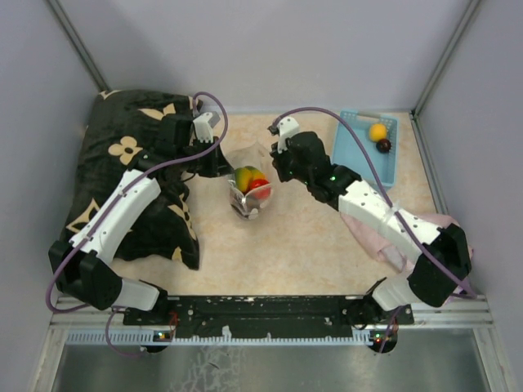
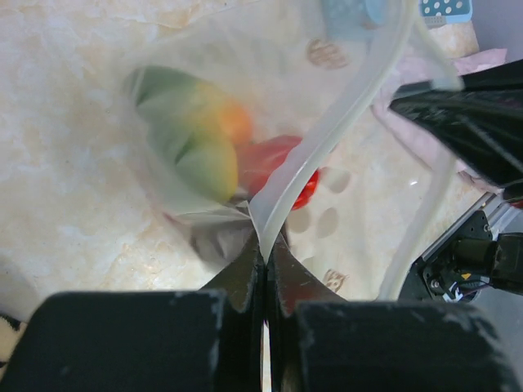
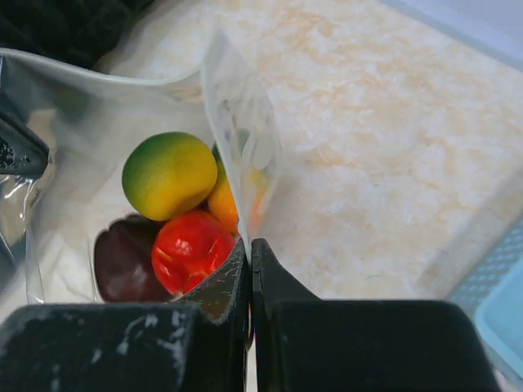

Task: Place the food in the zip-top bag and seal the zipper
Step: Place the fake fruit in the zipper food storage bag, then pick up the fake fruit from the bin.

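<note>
The dotted clear zip-top bag [image 1: 249, 194] stands open on the table between both grippers. My left gripper [image 1: 219, 163] is shut on the bag's rim, on the zipper strip [image 2: 343, 122], as the left wrist view [image 2: 265, 245] shows. My right gripper [image 1: 278, 167] is shut on the opposite edge of the bag [image 3: 237, 139]. Inside the bag lie a green-yellow fruit [image 3: 169, 175], a red one [image 3: 192, 249], an orange one [image 3: 225, 204] and a dark maroon one [image 3: 122, 261]. A yellow-orange fruit [image 1: 377, 131] and a dark maroon one [image 1: 382, 145] lie in the basket.
The light blue basket [image 1: 359, 159] stands at the back right. A black floral pillow [image 1: 139, 180] lies under my left arm on the left. A pink cloth [image 1: 392, 241] lies under my right arm at the right. Grey walls enclose the table.
</note>
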